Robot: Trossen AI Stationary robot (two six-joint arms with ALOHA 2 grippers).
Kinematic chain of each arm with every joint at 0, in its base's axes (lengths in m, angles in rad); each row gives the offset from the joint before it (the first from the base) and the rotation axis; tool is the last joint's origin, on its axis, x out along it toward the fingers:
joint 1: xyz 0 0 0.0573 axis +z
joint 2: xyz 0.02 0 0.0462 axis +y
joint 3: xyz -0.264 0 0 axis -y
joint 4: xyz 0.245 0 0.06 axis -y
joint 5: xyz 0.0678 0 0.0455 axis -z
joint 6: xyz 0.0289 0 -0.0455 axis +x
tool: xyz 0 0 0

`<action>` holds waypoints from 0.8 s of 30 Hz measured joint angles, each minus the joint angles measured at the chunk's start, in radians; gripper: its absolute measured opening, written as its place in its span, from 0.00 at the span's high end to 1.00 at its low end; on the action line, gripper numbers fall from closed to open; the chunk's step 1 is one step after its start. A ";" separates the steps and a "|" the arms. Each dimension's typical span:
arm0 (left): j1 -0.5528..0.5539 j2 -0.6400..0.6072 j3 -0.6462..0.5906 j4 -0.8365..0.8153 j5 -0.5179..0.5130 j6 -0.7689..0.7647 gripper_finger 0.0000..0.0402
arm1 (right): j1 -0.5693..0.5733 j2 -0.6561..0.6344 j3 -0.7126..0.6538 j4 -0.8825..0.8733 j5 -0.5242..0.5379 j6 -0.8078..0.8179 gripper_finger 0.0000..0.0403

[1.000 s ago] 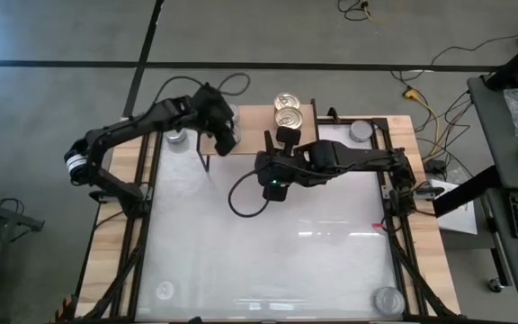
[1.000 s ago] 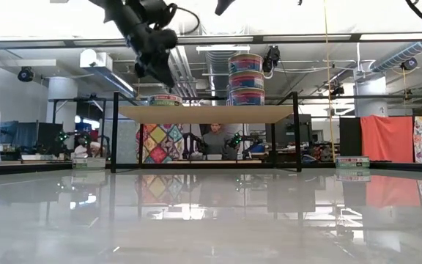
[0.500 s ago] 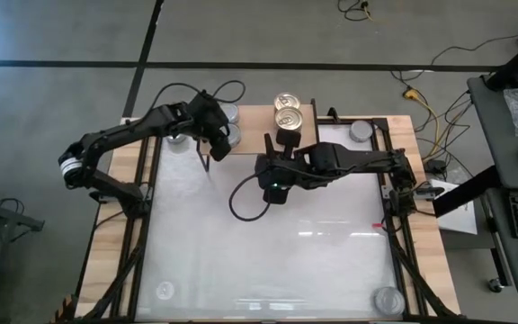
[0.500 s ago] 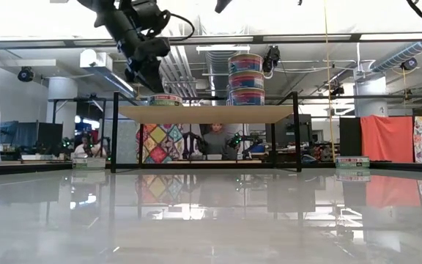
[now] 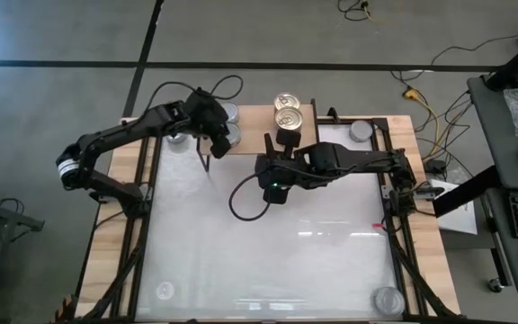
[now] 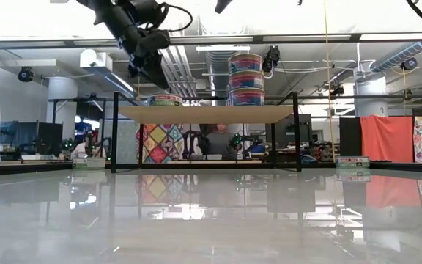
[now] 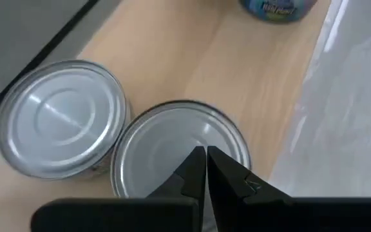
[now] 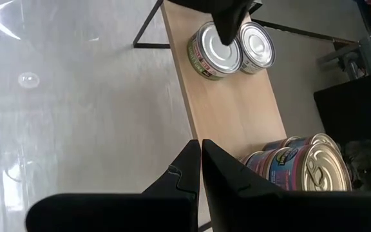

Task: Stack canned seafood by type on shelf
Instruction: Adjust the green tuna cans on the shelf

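My left gripper (image 7: 205, 169), fingers pressed together and empty, hovers directly over the nearer round silver-lidded tin (image 7: 179, 145); its twin (image 7: 60, 116) sits touching beside it on the light-wood shelf (image 7: 237, 64).

Shelf (image 8: 234, 109) light wood; 2 silver-grey tins (image 7: 60, 125); gold-lid stack (image 8: 317, 169) w/ pink-blue labels.

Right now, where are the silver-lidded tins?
In the high view, the two silver-lidded tins sit side by side at the left end of the shelf, under the left gripper; the gold-lidded stacks stand at its right end.
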 joint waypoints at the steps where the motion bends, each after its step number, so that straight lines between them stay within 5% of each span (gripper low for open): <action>1: 0.000 0.010 -0.001 0.001 0.000 0.004 1.00 | 0.000 0.000 0.000 0.000 0.000 0.000 0.98; 24: -0.008 0.029 -0.002 -0.066 -0.028 0.031 1.00 | 0.000 0.000 0.000 -0.031 0.000 0.019 0.98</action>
